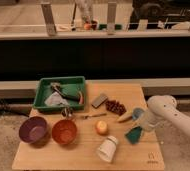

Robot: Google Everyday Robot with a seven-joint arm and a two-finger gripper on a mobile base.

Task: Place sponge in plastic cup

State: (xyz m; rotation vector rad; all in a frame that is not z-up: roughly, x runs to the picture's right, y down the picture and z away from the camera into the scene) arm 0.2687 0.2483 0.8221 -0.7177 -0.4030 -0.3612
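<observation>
The sponge point(134, 134), a small dark teal wedge, lies on the wooden table point(78, 157) at the right. My gripper point(142, 124) comes in from the right on the white arm point(170, 114) and sits right over the sponge's upper edge, touching or nearly touching it. The white plastic cup point(108, 148) lies tipped on its side at the table's front, to the lower left of the sponge.
A green tray point(43, 95) with utensils stands at the back left. A purple bowl point(34, 130) and an orange bowl point(64, 131) sit at the front left. An orange fruit point(102, 127), a dark grey block point(99, 100), red grapes point(116, 107) and a pale blue object point(137, 113) lie mid-table.
</observation>
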